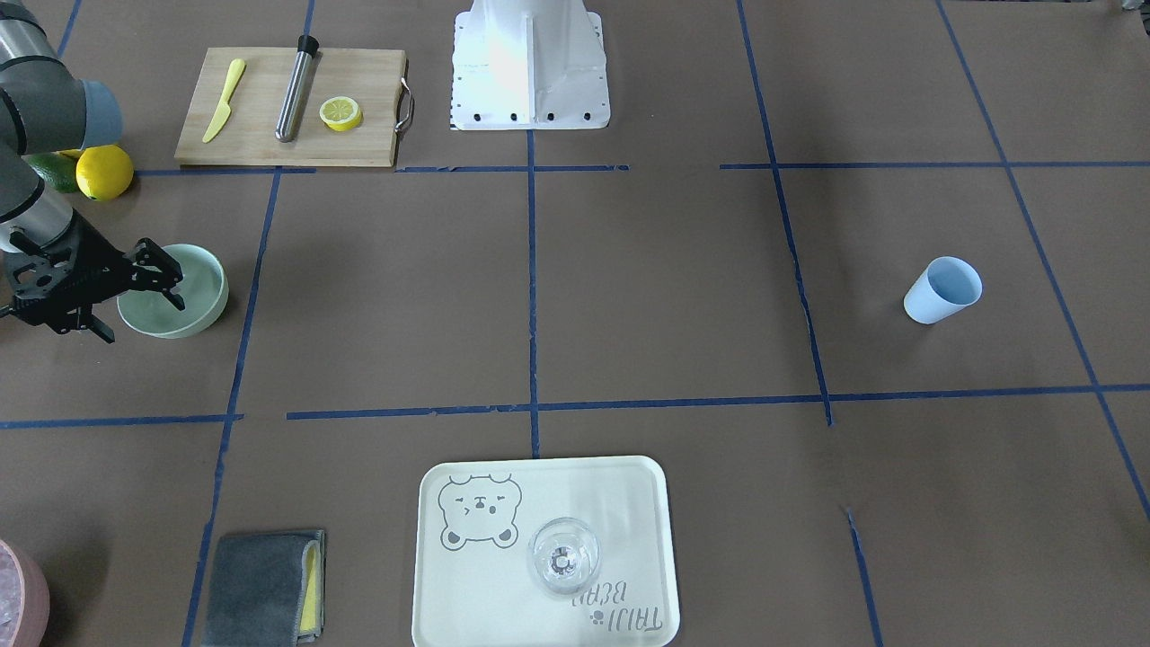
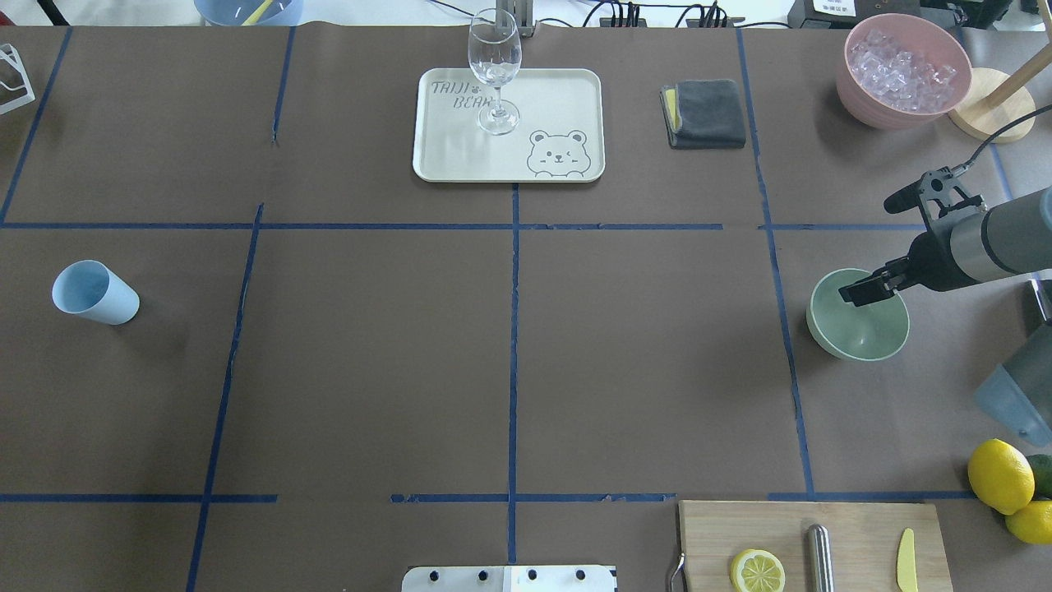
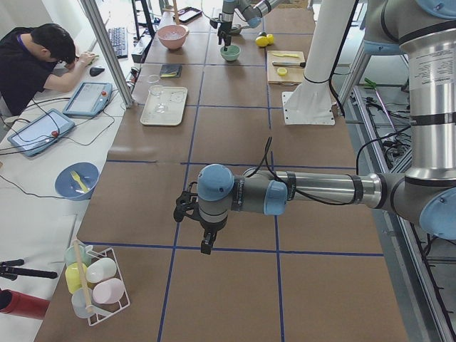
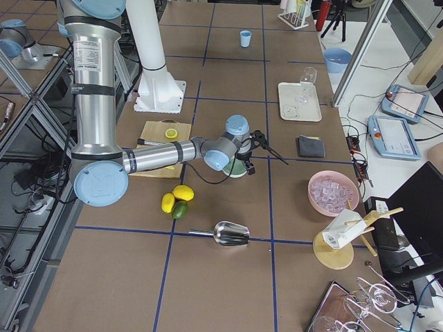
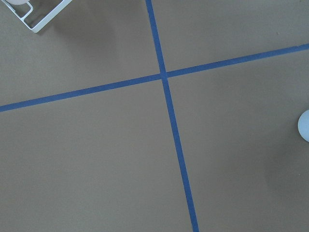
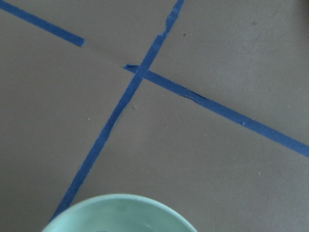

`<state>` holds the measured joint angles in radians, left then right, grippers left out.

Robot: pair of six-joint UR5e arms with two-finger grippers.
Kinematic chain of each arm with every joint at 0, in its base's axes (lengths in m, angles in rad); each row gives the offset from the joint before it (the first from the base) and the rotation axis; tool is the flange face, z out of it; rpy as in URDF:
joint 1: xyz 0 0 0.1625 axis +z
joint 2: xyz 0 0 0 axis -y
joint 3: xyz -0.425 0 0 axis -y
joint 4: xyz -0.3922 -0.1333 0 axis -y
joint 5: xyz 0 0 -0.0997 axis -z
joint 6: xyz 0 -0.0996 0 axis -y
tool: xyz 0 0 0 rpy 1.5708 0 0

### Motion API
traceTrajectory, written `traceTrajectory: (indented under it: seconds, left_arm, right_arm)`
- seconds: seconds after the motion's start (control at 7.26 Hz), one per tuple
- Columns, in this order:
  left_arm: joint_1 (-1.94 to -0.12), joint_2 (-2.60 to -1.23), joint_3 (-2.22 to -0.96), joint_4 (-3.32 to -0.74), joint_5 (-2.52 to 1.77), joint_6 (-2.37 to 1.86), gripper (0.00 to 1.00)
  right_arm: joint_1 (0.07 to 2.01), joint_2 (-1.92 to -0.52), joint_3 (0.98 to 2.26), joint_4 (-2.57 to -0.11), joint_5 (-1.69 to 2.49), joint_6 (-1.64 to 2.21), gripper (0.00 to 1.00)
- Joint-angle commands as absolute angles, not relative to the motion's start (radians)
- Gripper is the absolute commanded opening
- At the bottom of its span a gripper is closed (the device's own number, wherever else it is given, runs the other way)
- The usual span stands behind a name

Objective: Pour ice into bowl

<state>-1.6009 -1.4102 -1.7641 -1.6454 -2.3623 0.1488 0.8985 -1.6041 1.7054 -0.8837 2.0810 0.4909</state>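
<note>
The right gripper (image 2: pixel 851 292) hangs over the right side of the mint-green bowl (image 2: pixel 863 333) near the tabletop's right edge. Its fingers (image 1: pixel 162 261) look spread and empty, so this is probably no pour. The bowl looks empty and the ice is in the pink container. The left gripper (image 3: pixel 205 242) hangs empty above the table, but I cannot tell whether it stands open or closed. The pink container (image 2: pixel 902 70) at the far right corner holds ice cubes.

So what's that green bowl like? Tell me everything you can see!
The bowl is round and pale mint green, with smooth matte walls, like plastic or ceramic. It stands upright on the brown table, on the robot's right side, and looks empty inside. The right gripper hangs over its rim. Whether it touches the bowl cannot be told. Nothing else touches it.
</note>
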Motion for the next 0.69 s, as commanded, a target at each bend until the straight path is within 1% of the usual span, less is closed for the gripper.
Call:
traceTrajectory:
  seconds: [0.0,0.14,0.28,0.41,0.55]
  left_arm:
    - [-1.6,-1.41,-1.764,-1.647,-2.362,0.149,1.0]
    - [-1.6,-1.41,-1.764,-1.647,-2.362,0.149,1.0]
    - [-1.6,-1.41,-1.764,-1.647,-2.364,0.149,1.0]
    - [-1.6,-1.41,-1.764,-1.649,-2.364,0.149,1.0]
    - [-1.6,-1.41,-1.764,-1.654,-2.364,0.149,1.0]
  right_arm:
    - [0.896,-1.647,1.701,-0.864,2.079,0.433,0.79]
    - [0.893,-1.643,1.697,-0.87,2.083,0.431,0.54]
    - [0.891,-1.637,1.695,-0.882,2.088,0.431,0.13]
    - [0.891,-1.641,1.695,-0.874,2.107,0.436,0.0]
    - [0.894,-1.65,1.701,-0.865,2.106,0.448,0.0]
